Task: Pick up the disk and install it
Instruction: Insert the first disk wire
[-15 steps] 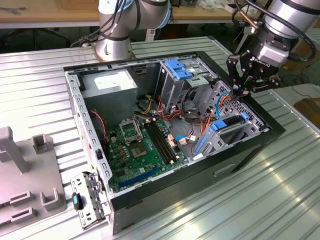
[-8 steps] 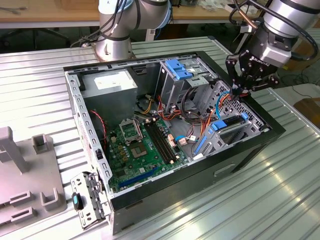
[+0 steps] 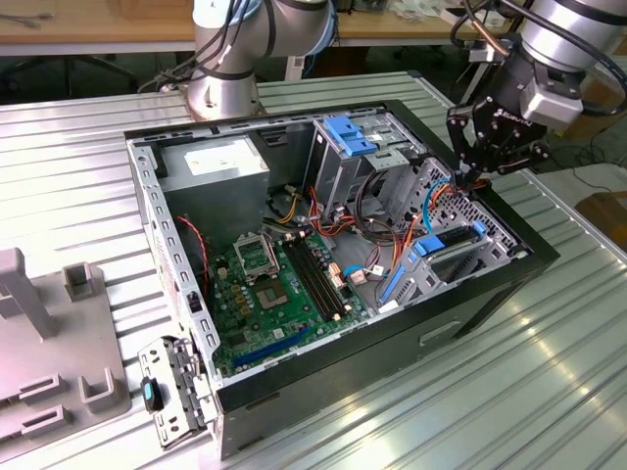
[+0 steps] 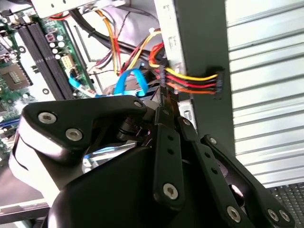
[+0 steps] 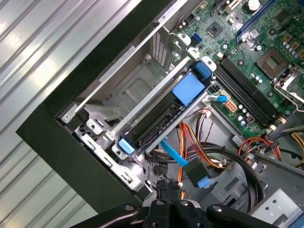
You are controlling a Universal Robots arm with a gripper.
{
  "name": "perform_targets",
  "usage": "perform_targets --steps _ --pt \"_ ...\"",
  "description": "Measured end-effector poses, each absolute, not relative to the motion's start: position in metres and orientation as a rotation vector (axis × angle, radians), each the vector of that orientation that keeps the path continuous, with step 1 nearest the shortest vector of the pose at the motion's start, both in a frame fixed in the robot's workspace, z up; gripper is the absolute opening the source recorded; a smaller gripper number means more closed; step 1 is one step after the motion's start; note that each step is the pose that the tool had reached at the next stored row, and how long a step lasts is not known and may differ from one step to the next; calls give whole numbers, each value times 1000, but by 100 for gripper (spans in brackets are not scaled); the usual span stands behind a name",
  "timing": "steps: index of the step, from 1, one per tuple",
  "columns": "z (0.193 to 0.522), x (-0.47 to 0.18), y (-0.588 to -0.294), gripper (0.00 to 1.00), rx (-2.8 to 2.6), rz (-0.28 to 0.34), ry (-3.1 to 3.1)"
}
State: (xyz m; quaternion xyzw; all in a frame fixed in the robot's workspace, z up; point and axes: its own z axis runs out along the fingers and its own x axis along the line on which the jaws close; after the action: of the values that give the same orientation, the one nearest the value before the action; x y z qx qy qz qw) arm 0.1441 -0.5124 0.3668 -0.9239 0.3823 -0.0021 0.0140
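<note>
Gripper (image 3: 474, 174) over case (image 3: 534, 257) edge, fingers pressed together, tips among yellow-red wires (image 4: 190, 78). Disk (image 5: 156, 121) seated in silver cage (image 5: 137, 88) close by. Blue cable (image 5: 172, 152) lies between them.

The gripper (image 5: 166, 189) sits close to a bundle of yellow, red and orange wires (image 5: 183, 137) inside the open computer case (image 5: 57, 137). Just beyond the wires from it, the disk (image 5: 159, 121) lies in the silver drive cage (image 5: 135, 88), its blue carrier rail showing at both ends; the green motherboard (image 5: 247, 42) lies farther off
</note>
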Motion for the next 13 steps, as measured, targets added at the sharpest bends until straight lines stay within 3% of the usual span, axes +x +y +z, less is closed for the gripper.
perform_targets --steps 5,13 --pt "367 155 -508 11 -2877 -9 1190" --pt "369 156 -507 11 -2881 -102 1100"
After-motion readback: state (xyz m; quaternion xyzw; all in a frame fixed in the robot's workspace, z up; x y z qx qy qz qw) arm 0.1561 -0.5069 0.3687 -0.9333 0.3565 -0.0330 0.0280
